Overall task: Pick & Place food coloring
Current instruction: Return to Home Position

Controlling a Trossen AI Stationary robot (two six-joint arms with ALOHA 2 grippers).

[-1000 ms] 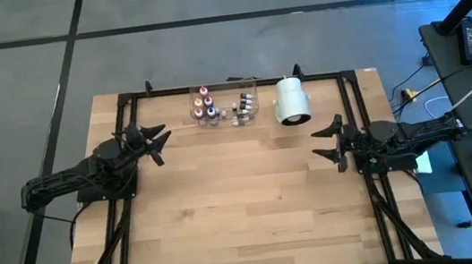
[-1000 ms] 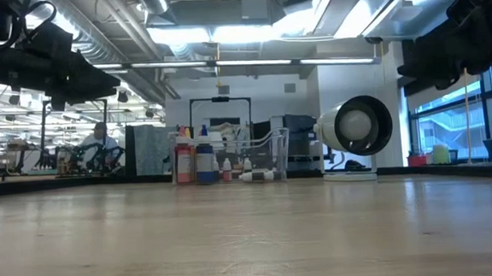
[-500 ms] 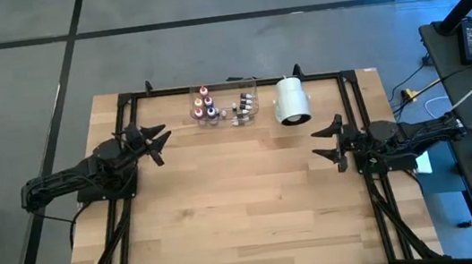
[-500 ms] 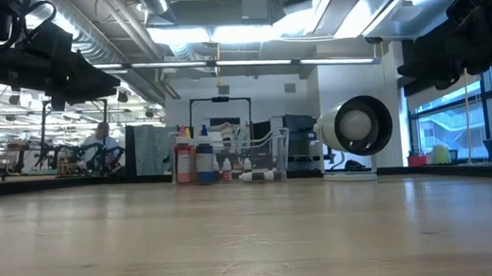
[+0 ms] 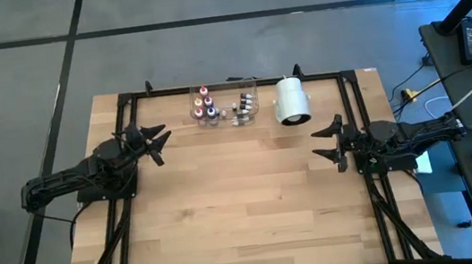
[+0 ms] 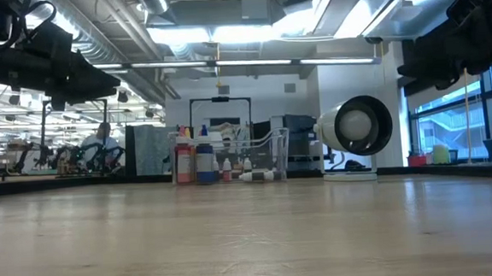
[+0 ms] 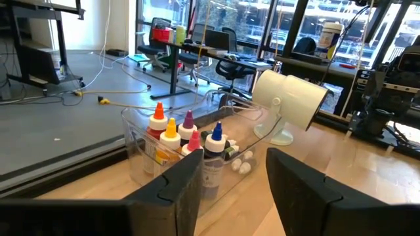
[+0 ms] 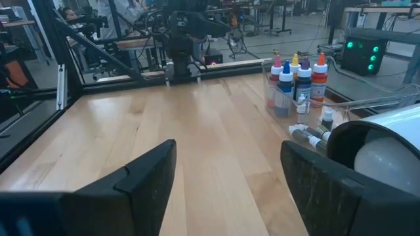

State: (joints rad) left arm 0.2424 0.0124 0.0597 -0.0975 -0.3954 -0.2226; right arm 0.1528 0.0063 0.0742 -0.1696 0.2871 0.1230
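1. Here the wooden table has its things at the far edge.
2. The left gripper hangs over the left side and the right gripper over the right, both with fingers partly open and empty.
3. A white cylinder sits beside the clear tray.
4. The food coloring bottles stand inside the tray.

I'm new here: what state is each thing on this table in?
Left gripper: open, empty, above the table's left side.
Right gripper: open, empty, above the table's right side.
Clear bin: open-topped, at the table's far edge.
Tall food coloring bottles: upright, capped, inside the bin.
Small vials: same bin, at least one lying down.
White cylinder: horizontal on its stand, beside the bin.
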